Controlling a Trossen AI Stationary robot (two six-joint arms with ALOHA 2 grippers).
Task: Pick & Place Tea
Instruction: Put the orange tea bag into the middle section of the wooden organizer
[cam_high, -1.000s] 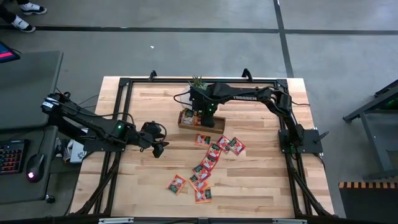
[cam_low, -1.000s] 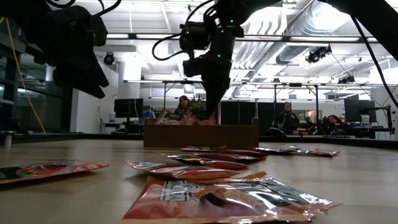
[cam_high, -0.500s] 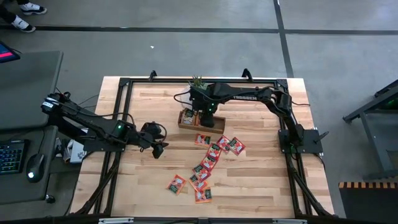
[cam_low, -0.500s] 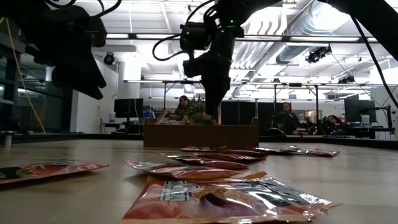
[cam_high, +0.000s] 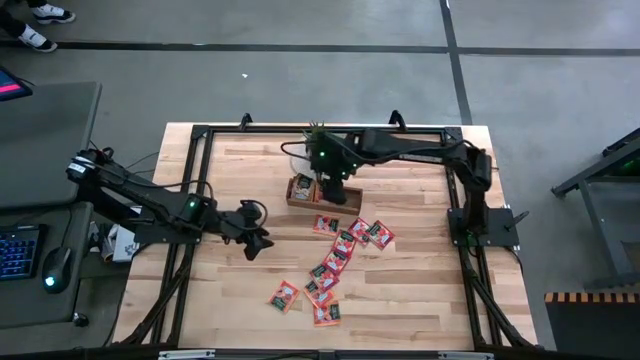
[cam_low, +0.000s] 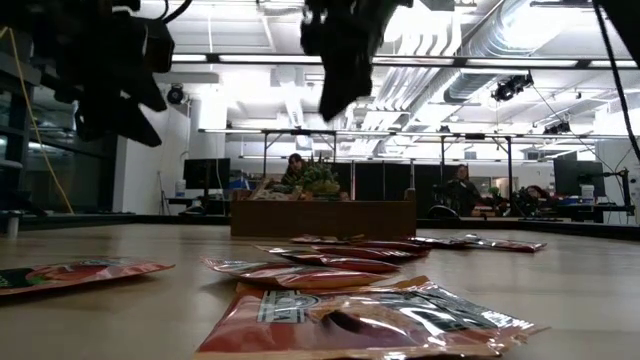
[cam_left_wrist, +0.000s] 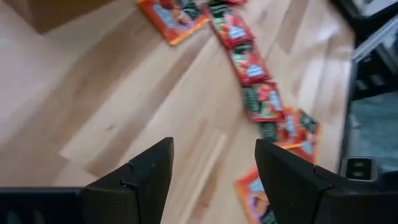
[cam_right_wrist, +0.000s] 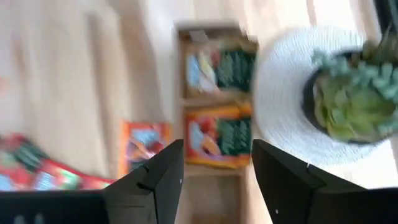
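Several red-orange tea sachets (cam_high: 340, 250) lie flat on the wooden table, strung from its middle toward the near edge. More sachets (cam_right_wrist: 216, 140) lie inside the brown wooden tray (cam_high: 322, 193) at the far middle. My right gripper (cam_right_wrist: 217, 171) hovers open above the tray, with nothing between its fingers; the low view shows it high over the tray (cam_low: 338, 60). My left gripper (cam_high: 258, 240) hangs open above bare wood to the left of the loose sachets (cam_left_wrist: 249, 68), clear of them.
A green plant (cam_right_wrist: 348, 93) in a dark pot stands on a white round mat just beyond the tray. One sachet (cam_right_wrist: 144, 142) lies on the table beside the tray. A black frame (cam_high: 200, 135) borders the table. Bare wood lies left of the sachets.
My right gripper has risen straight up from the tray, and its fingers have come apart. My left gripper has shifted a little toward the loose sachets. The sachets on the table have stayed where they were.
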